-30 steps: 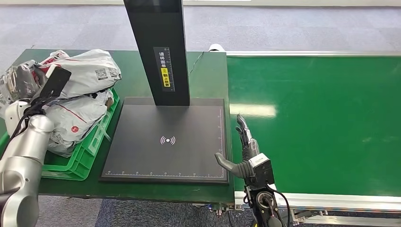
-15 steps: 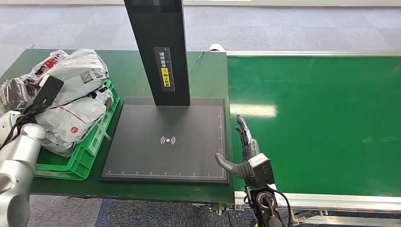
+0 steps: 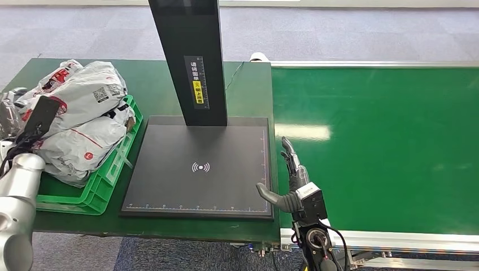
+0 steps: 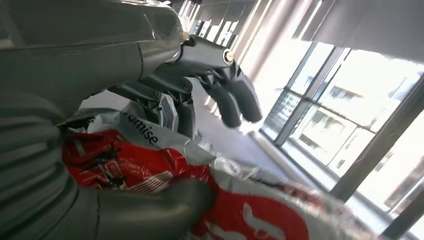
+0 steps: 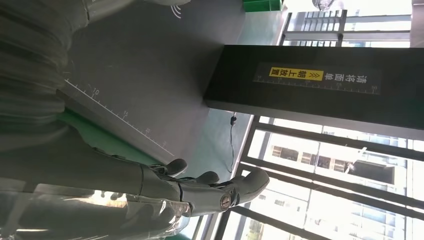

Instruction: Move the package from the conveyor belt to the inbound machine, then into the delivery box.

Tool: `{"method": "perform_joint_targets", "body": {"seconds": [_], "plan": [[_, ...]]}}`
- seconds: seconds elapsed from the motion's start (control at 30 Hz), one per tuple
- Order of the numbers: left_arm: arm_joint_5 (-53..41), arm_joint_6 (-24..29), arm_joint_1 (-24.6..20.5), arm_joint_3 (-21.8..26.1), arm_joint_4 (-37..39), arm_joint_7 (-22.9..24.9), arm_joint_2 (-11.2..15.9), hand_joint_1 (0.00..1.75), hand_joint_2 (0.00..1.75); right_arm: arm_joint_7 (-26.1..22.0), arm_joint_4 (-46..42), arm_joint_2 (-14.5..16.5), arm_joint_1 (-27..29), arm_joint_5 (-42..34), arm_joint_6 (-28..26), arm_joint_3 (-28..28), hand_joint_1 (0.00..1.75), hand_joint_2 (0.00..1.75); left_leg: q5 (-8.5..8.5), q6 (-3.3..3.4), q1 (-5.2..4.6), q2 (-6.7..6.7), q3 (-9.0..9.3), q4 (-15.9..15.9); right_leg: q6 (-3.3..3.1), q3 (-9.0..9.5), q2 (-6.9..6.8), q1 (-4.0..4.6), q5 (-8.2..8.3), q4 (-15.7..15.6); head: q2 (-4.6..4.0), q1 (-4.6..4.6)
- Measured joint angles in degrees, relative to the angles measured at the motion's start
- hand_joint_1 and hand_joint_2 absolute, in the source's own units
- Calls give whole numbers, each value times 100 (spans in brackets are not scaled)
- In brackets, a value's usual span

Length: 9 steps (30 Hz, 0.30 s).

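Several grey and red mail packages [image 3: 85,96] are heaped in the green delivery box [image 3: 107,175] at the left. My left arm [image 3: 20,180] reaches to the heap's left side. In the left wrist view my left hand [image 4: 200,75] has its fingers spread clear above a red and grey package [image 4: 150,170], which lies against the palm and thumb. My right hand [image 3: 291,175] hovers open at the seam between the black inbound machine's pad [image 3: 197,141] and the green conveyor belt [image 3: 384,141]; its fingers [image 5: 220,187] are stretched out and hold nothing.
The machine's black post [image 3: 189,56] rises from the back of the pad. The box and the machine stand on a green table [image 3: 158,84]. The belt's silver rail [image 3: 395,240] runs along its near side. Grey floor lies beyond.
My left arm has drawn back to the left and down. The top package has shifted left with it and settled lower on the heap. My right hand has stayed in place.
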Motion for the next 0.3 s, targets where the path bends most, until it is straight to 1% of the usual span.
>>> {"method": "perform_joint_targets", "body": {"seconds": [0.07, 0.13, 0.27, 0.3], "plan": [[583, 202, 120, 168, -302, -519, -71, 0, 175, 0, 1, 7, 0, 1, -8, 0, 0, 175, 0, 0, 0, 2, 0, 0, 0, -1, 2, 0, 0, 0, 0, 1], [1219, 282, 325, 306, -745, -924, -174, 0, 175, -1, 2, 21, -1, 1, -28, 0, 0, 175, -1, -1, 0, 4, 0, 0, 0, -2, 5, 0, 0, 0, 0, 0], [2234, 317, 853, 379, -1704, -1305, -363, 0, 175, -10, 2, 45, -1, -3, -103, 1, 0, 175, -3, -2, -1, 4, -3, 0, 0, -5, 5, 0, -1, -1, 0, -1], [2343, 324, 919, 379, -1817, -1348, -385, 0, 175, -12, 2, 46, -1, -5, -112, 0, 0, 175, -3, -2, 0, 4, -4, 0, 0, -6, 5, 0, -1, -1, 0, 0]]}}
